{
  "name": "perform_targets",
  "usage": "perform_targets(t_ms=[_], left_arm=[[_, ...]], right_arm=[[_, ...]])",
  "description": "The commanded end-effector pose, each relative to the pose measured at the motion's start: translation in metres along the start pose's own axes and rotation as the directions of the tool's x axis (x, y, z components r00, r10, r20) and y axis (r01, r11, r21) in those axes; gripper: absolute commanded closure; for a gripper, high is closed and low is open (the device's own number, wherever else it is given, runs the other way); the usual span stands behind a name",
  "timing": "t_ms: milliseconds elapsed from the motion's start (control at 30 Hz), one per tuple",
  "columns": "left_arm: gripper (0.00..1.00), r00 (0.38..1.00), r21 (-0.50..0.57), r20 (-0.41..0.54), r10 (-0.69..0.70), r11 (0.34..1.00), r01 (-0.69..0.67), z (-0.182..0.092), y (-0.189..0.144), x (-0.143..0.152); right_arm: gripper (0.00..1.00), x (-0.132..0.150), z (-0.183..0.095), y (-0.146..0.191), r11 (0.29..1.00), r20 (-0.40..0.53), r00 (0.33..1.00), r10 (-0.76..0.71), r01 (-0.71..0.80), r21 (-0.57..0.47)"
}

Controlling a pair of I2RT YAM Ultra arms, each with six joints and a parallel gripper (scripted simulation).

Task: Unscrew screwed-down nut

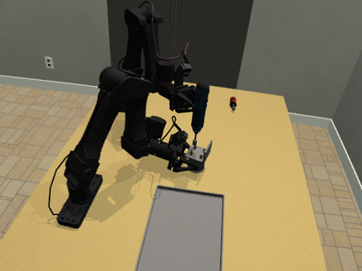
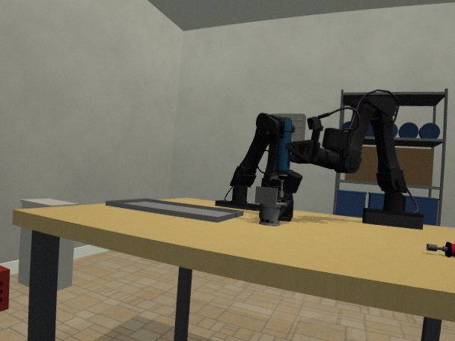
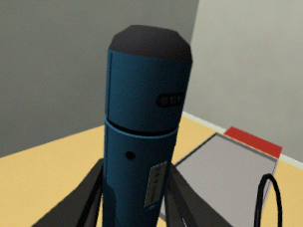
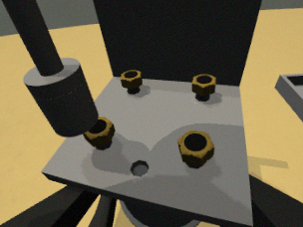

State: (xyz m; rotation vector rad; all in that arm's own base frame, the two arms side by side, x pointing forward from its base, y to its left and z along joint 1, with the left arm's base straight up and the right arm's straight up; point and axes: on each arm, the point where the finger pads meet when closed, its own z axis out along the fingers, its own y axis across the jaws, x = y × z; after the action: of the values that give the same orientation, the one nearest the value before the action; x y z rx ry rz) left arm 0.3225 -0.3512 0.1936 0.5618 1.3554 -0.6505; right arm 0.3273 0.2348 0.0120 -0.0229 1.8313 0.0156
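My left gripper [image 1: 195, 107] [image 3: 136, 166] is shut on the blue nut driver [image 1: 201, 100] [image 2: 285, 149] [image 3: 142, 95], upright. Its grey socket [image 4: 65, 102] hangs just above and beside the near-left nut [image 4: 101, 135], off it. That nut, the near-right nut [image 4: 195, 149], the far-left nut [image 4: 132, 80] and the far-right nut [image 4: 203, 86] all show raised above the bracket plate [image 4: 164, 112] [image 1: 195, 153]. The joint module [image 2: 269, 214] stands on the table with the bracket on top. My right gripper [image 1: 191, 168] is shut on the joint module, below the plate; its fingertips are partly hidden.
A shallow grey tray [image 1: 190, 190] [image 2: 224, 217] lies beside the module. A red tool [image 1: 233, 101] [image 2: 449, 249] lies at the table's far end in the top view. The bracket's upright wall [image 1: 208, 150] [image 4: 174, 40] rises behind the nuts. Both arms stand close together.
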Motion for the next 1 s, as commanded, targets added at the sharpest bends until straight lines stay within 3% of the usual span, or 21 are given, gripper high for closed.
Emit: perform_targets(t_ms=[0,367,767,967], left_arm=[[0.58,0.993,-0.001,0.121,-0.007,1.000,0.007,0.013,0.004,-0.052],[0.58,0.992,0.008,0.127,-0.014,1.000,0.013,0.016,0.002,-0.065],[0.58,0.998,0.000,0.063,-0.010,1.000,0.010,0.025,0.010,-0.071],[0.58,0.996,0.004,0.085,-0.011,1.000,0.010,0.025,0.009,-0.078]], right_arm=[[0.41,0.002,0.003,0.002,1.000,-0.011,1.000,-0.002,0.002,-0.003],[0.41,0.002,0.003,0.002,1.000,-0.011,1.000,-0.002,0.002,-0.003],[0.41,0.002,0.003,0.002,1.000,-0.011,1.000,-0.002,0.002,-0.003],[0.41,0.002,0.003,0.002,1.000,-0.011,1.000,-0.002,0.002,-0.003]])
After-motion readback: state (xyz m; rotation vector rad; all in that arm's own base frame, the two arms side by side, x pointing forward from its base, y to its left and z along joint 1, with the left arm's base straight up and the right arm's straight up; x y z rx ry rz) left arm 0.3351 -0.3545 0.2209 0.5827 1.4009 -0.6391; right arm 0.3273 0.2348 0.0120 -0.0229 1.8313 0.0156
